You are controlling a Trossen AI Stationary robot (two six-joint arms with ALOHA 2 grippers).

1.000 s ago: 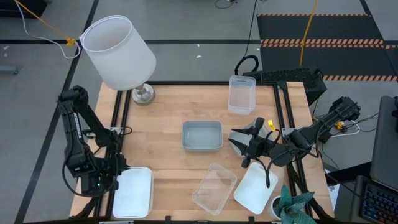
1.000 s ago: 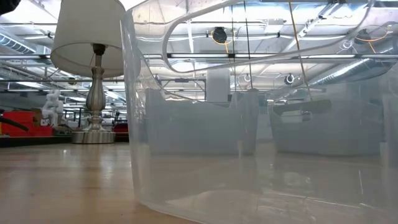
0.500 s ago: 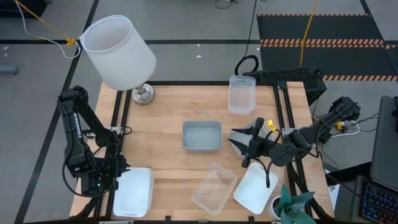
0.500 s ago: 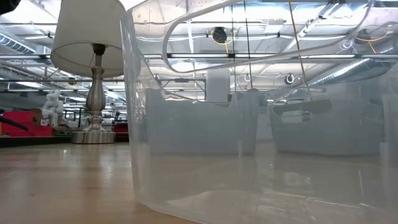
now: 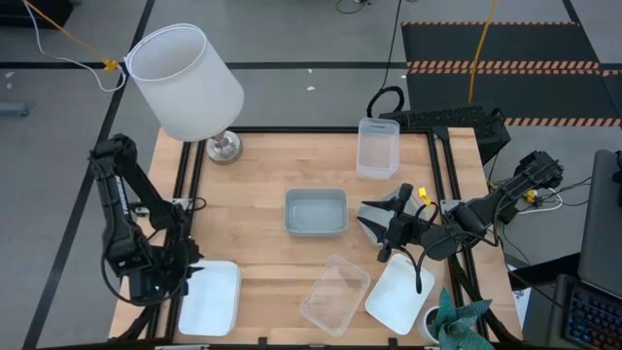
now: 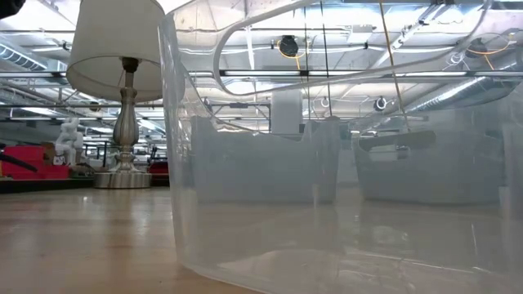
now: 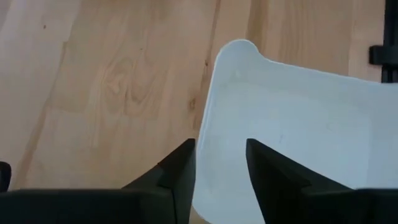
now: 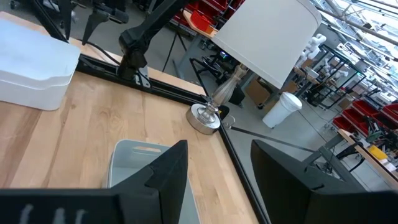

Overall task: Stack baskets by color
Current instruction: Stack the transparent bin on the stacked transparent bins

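Straddling white basket (image 7: 292, 130) rim, left tool (image 7: 221, 163) parted

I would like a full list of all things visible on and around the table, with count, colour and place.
White baskets: two; one at the near left corner, one near right.
Clear baskets: two; one at the far edge, one near centre.
Grey-blue baskets: two; one at table centre, one to its right.
Lamp: one, white shade, far left corner.
Left gripper: open, astride the near-left white basket's rim.
Right gripper: open, beside the central grey-blue basket.
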